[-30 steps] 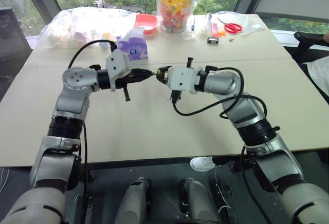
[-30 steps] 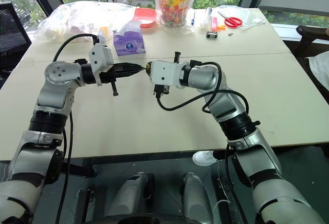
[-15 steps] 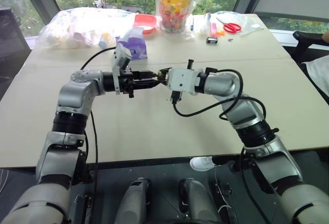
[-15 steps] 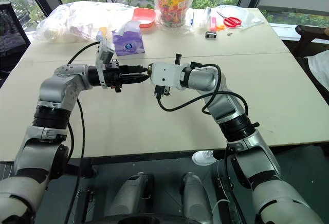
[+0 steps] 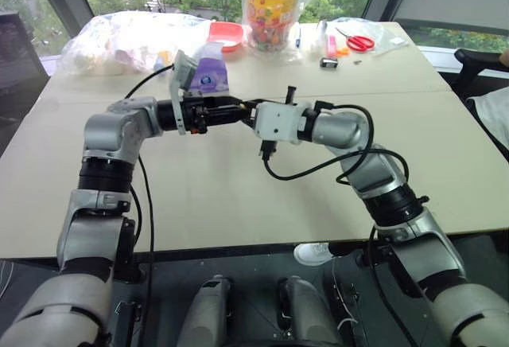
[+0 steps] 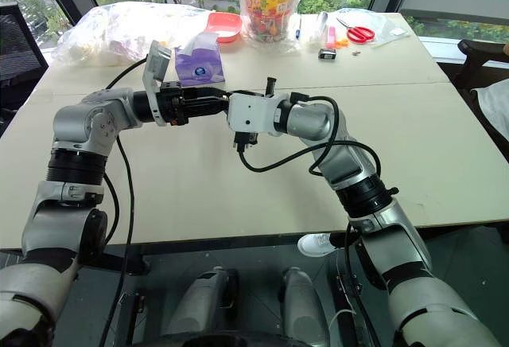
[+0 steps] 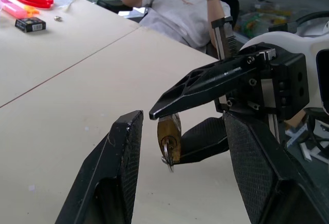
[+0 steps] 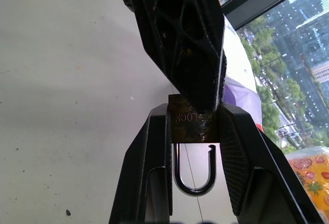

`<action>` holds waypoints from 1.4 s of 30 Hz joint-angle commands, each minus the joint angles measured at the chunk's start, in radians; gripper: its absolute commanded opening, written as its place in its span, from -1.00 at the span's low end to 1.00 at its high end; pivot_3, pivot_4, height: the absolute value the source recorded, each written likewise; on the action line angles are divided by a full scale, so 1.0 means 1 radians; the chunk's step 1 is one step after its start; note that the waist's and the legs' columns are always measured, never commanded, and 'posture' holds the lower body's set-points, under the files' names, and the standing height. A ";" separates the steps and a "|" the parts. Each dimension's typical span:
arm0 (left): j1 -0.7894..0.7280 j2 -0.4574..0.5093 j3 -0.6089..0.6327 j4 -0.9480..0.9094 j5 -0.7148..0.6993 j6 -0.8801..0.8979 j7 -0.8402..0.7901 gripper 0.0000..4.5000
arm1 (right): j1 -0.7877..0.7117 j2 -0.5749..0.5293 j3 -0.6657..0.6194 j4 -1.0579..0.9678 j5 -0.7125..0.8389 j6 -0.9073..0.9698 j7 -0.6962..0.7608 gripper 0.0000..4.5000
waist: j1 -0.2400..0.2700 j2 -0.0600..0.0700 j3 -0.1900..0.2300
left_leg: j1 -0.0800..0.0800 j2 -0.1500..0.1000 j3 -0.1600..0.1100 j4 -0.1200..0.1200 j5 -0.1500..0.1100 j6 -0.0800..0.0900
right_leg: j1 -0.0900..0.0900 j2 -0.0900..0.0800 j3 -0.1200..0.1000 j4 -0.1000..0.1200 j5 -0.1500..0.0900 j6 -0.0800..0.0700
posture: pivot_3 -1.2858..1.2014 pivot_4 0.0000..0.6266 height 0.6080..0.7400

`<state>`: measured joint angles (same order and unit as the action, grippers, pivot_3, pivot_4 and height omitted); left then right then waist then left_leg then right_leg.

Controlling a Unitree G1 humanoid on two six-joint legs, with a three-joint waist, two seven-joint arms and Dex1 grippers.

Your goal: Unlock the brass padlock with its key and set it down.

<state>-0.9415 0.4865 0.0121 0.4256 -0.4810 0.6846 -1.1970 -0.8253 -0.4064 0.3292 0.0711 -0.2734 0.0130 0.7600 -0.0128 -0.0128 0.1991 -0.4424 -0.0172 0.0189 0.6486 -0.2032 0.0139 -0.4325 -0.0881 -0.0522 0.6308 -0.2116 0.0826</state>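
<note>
Above the tabletop point(image 5: 238, 204), the closed right claw point(image 8: 194, 126) pinches the brass padlock point(image 7: 169, 137) between the left claw's point(image 7: 177, 147) spread fingers.

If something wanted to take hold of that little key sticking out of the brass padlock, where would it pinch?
Pinch the key's exposed head from its flat sides, coming along the keyhole end of the brass padlock. The right gripper already clamps the body's side edges. The left gripper's open fingers flank that end.

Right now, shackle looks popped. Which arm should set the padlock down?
Left. The right gripper is clamped on the brass padlock, whose shackle has one leg free. The left gripper is open around the lock, holding nothing, so it only needs to close on it before the right lets go.
</note>
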 commanded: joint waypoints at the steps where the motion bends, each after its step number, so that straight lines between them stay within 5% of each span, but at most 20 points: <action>1: -0.013 -0.003 0.000 0.006 0.005 -0.022 -0.005 0.14 | -0.033 0.003 -0.013 -0.061 -0.004 -0.012 -0.015 -0.69 | 0.000 0.000 0.000 | 0.000 0.000 0.000 0.000 0.000 0.000 | 0.000 0.000 0.000 0.000 0.000 0.000 | 0.03 -0.52 1.00; 7: -0.029 -0.025 0.008 0.022 0.014 -0.043 0.008 0.14 | -0.032 0.004 -0.011 -0.072 -0.005 -0.006 -0.016 -0.69 | 0.001 0.000 0.000 | 0.000 0.000 0.000 0.000 0.000 0.000 | 0.000 0.000 0.000 0.000 0.000 0.000 | 0.03 -0.52 1.00; 13: -0.028 -0.032 -0.004 0.017 0.022 -0.048 0.008 -0.98 | -0.032 0.005 -0.011 -0.077 -0.007 -0.004 -0.017 -0.69 | 0.000 0.000 0.000 | 0.000 0.000 0.000 0.000 0.000 0.000 | 0.000 0.000 0.000 0.000 0.000 0.000 | 0.03 -0.52 1.00; 20: -0.013 -0.024 -0.014 0.005 0.031 -0.042 0.007 -0.98 | -0.033 0.007 -0.012 -0.077 -0.007 0.001 -0.015 -0.69 | 0.001 0.000 0.000 | 0.000 0.000 0.000 0.000 0.000 0.000 | 0.000 0.000 0.000 0.000 0.000 0.000 | 0.03 -0.52 1.00; 28: 0.000 -0.013 0.051 -0.014 -0.021 0.009 0.034 -1.00 | 0.015 -0.034 -0.067 -0.148 0.021 0.080 -0.006 0.98 | 0.002 0.000 0.000 | 0.000 0.000 0.000 0.000 0.000 0.000 | 0.000 0.000 0.000 0.000 0.000 0.000 | 0.03 -0.52 1.00; 34: 0.020 0.008 0.081 -0.048 -0.065 0.053 0.026 -1.00 | 0.087 0.039 -0.197 -0.299 0.173 0.351 -0.054 0.98 | 0.002 0.000 0.000 | 0.000 0.000 -0.001 0.000 0.000 0.000 | 0.000 0.000 0.000 0.000 0.000 0.000 | 0.03 -0.52 1.00; 42: 0.020 0.011 0.076 -0.061 -0.083 0.069 0.023 -1.00 | 0.067 0.052 -0.204 -0.306 0.200 0.422 -0.111 0.98 | 0.002 0.000 0.000 | 0.000 0.000 0.000 0.000 0.000 0.000 | 0.000 0.000 0.000 0.000 0.000 -0.001 | 0.03 -0.52 1.00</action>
<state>-0.9093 0.4889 0.0647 0.3997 -0.5367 0.7574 -1.1650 -0.7261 -0.3563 0.1402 -0.2019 -0.0857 0.4399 0.6655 -0.0104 -0.0129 0.1990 -0.4423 -0.0170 0.0186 0.6488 -0.2032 0.0138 -0.4325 -0.0885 -0.0521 0.6311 -0.2115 0.0821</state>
